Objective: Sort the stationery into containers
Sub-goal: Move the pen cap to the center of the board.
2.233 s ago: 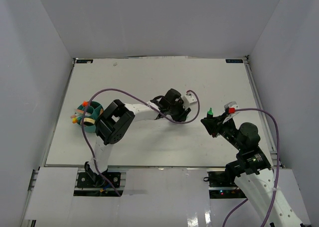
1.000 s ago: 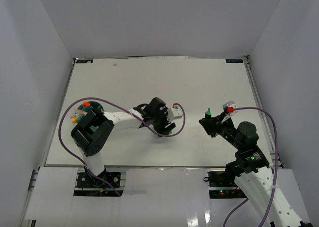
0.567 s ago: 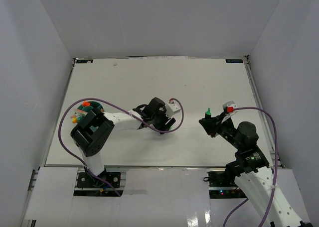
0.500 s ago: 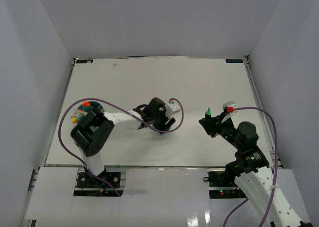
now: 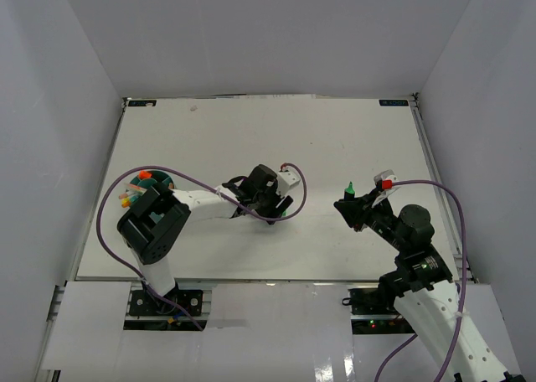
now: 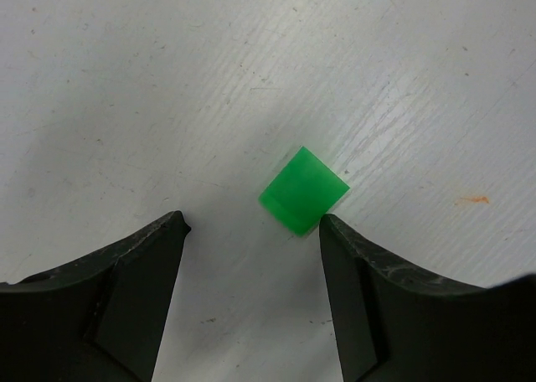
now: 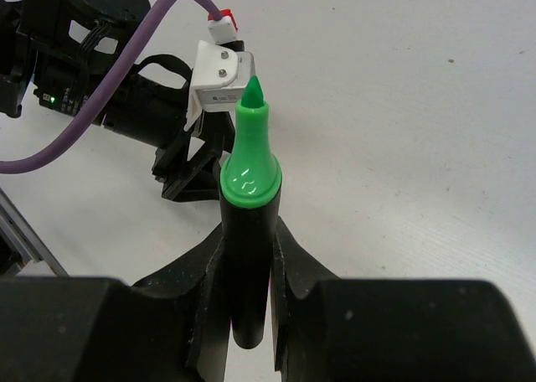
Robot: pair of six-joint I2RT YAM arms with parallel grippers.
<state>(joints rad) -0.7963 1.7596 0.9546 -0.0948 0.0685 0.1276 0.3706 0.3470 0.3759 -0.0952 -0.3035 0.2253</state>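
A small green square lies flat on the white table, just ahead of my left gripper. That gripper is open, and its right fingertip is next to the square's near corner. From above, the left gripper is low over the table's middle. My right gripper is shut on a black marker with a bare green tip, held upright off the table to the right. The teal tub stands at the left, half hidden behind the left arm, with orange caps and pens sticking out.
The left arm's purple cable loops over the table between the tub and the left wrist. White walls close in the table on three sides. The right arm's cable arcs near the right edge.
The left gripper came back from the centre-right, moving mostly left and slightly toward the near edge. The right arm and its marker have not moved.
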